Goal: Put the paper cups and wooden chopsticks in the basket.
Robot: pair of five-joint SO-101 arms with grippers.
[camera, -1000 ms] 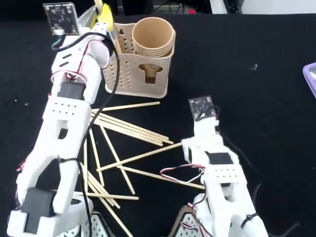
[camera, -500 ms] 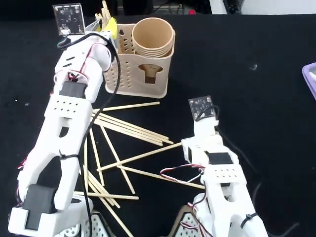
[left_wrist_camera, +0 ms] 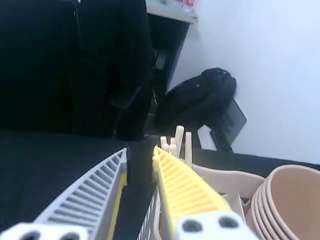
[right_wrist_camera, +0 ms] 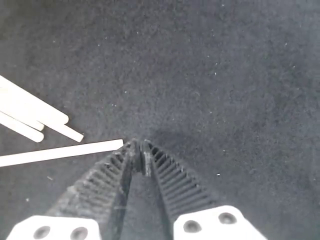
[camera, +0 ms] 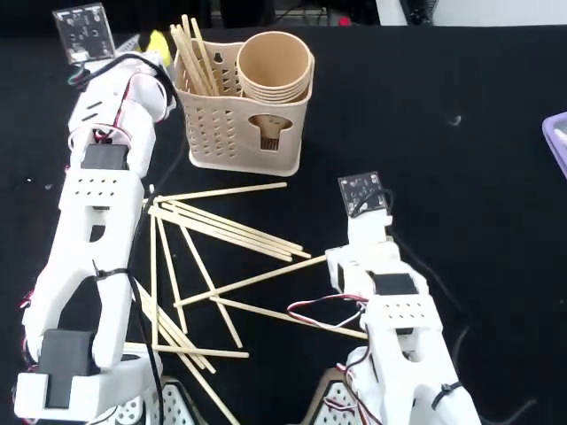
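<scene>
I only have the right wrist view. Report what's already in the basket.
Observer: A stack of paper cups sits in one compartment of the basket. A bundle of chopsticks stands in the other.
Operator: Now give me the left gripper's state.
Observer: The left gripper is open and empty, beside the basket's chopstick compartment.
Operator: List what's left to collect.
Observer: Many loose chopsticks lie scattered on the table between the two arms.
</scene>
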